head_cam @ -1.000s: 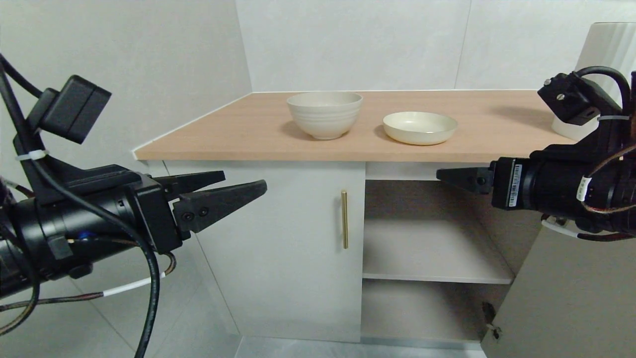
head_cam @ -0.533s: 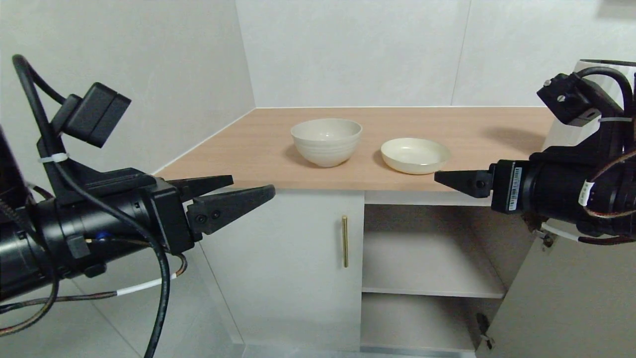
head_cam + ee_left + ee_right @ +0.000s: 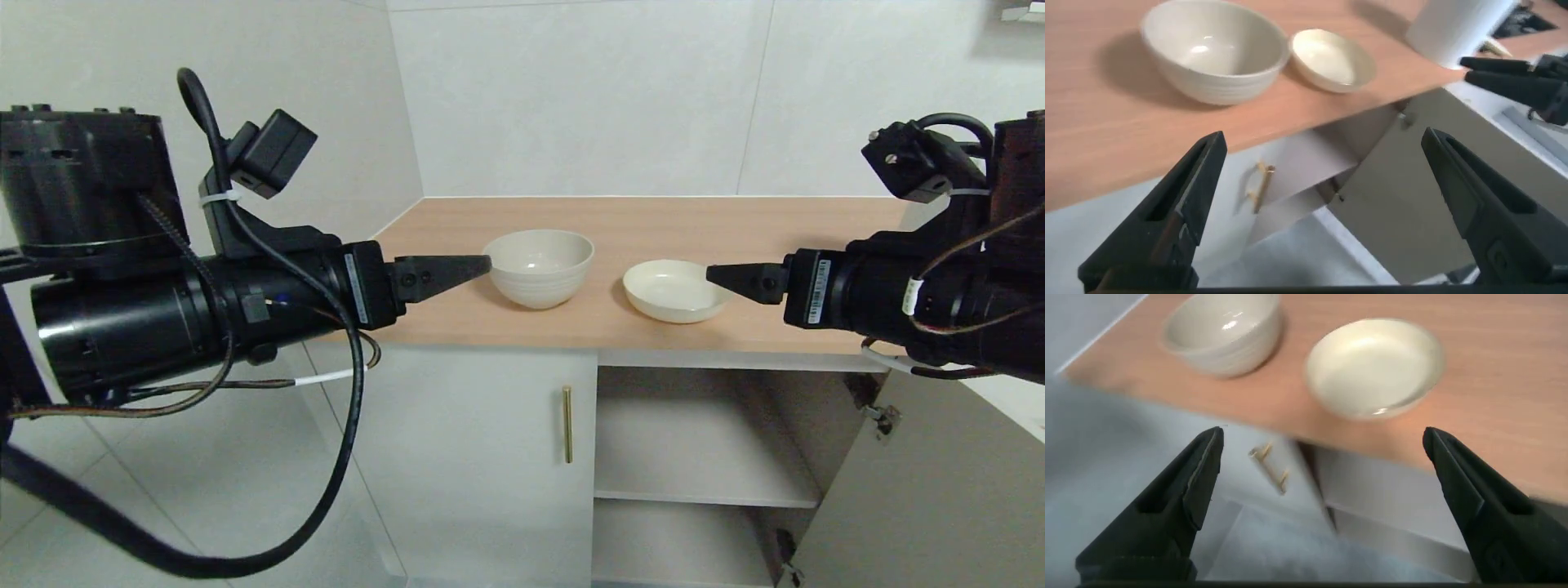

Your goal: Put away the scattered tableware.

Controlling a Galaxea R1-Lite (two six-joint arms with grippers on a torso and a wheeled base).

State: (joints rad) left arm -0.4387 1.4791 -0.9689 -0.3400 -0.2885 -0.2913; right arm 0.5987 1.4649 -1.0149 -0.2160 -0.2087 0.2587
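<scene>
Here we are at the wooden countertop [image 3: 637, 224], where the deep bowl [image 3: 539, 268] sits upright toward the left. The shallow dish [image 3: 671, 290] rests just beside it on the right, the two near each other but not touching, both close to the front edge. We see the left gripper [image 3: 1323, 140] held level out in front of the counter, its fingers spread wide with nothing between them. In the head view its tip lines up with the bowl's left rim, yet its own wrist camera shows the bowl lying ahead, apart from the fingers. On the other side the right gripper [image 3: 1323, 438] is likewise released and empty, fingers wide, with the dish ahead of it and framed between them. Below the counter we have the cabinet [image 3: 735, 359]: its left door [image 3: 473, 457] is shut, brass handle [image 3: 566, 425] upright along its right edge, closing off that half. The right half stands open, a shelf [image 3: 702, 478] splitting it into an upper and a lower compartment. The right door [image 3: 906, 490] is swung out toward us beneath the right arm. Farther right on the counter, a white cylinder [image 3: 1458, 28] stands upright beyond the dish, near the right arm. A pale tiled wall [image 3: 571, 98] backs the counter and runs along its left side.
</scene>
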